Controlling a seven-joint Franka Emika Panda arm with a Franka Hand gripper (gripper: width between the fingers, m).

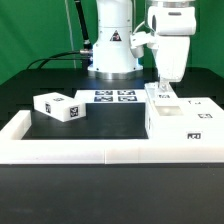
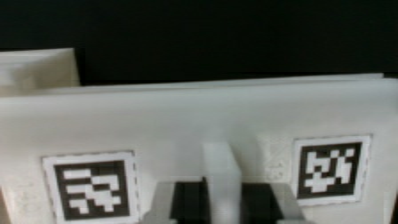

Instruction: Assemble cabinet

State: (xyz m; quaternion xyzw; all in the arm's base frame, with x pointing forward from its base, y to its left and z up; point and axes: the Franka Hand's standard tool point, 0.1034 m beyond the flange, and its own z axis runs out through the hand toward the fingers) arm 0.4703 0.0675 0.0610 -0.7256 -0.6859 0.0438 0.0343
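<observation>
My gripper (image 1: pixel 166 84) hangs straight down over the right side of the table, onto a small white cabinet panel (image 1: pixel 162 99). This panel stands just behind the large white cabinet box (image 1: pixel 185 122). In the wrist view the panel (image 2: pixel 196 115) fills the lower two thirds of the picture and carries two black-and-white tags. The two dark fingers (image 2: pixel 185 204) sit tight on either side of a thin white ridge of the panel, so the gripper (image 2: pixel 221 202) is shut on it. Another tagged white cabinet block (image 1: pixel 58 106) lies apart at the exterior view's left.
The marker board (image 1: pixel 113 97) lies flat in front of the arm's base (image 1: pixel 111 55). A low white border rail (image 1: pixel 100 151) runs along the front and up the left side (image 1: pixel 18 128). The table is black.
</observation>
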